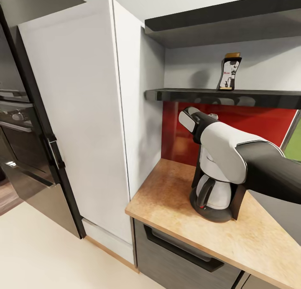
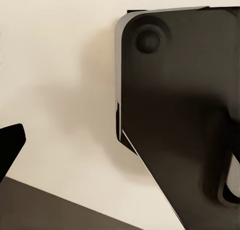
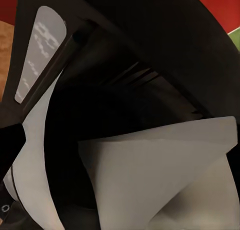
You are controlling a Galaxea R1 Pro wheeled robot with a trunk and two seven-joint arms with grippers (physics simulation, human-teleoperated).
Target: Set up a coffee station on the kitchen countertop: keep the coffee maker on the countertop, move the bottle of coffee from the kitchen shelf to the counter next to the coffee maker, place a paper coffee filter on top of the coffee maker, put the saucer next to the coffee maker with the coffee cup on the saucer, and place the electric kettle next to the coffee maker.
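Note:
The coffee maker (image 1: 211, 195) stands on the kitchen countertop (image 1: 167, 197), its top hidden behind my right arm, which reaches over it from the right. In the right wrist view its lettered filter basket (image 3: 44, 53) is very close. The white paper coffee filter (image 3: 160, 175) sits right at my right gripper, which is open; its dark fingers are hard to make out. The bottle of coffee (image 1: 230, 71) stands upright on the kitchen shelf (image 1: 225, 95), above the machine. My left gripper (image 2: 120, 165) hangs open over the floor, one black fingertip (image 2: 10, 145) in sight.
A tall white cabinet (image 1: 83, 121) rises left of the counter, with a black oven column (image 1: 21, 147) beyond it. A second black shelf (image 1: 221, 21) hangs higher up. A red backsplash (image 1: 251, 121) runs behind the counter. Dark drawer fronts (image 1: 184, 255) sit below the slab.

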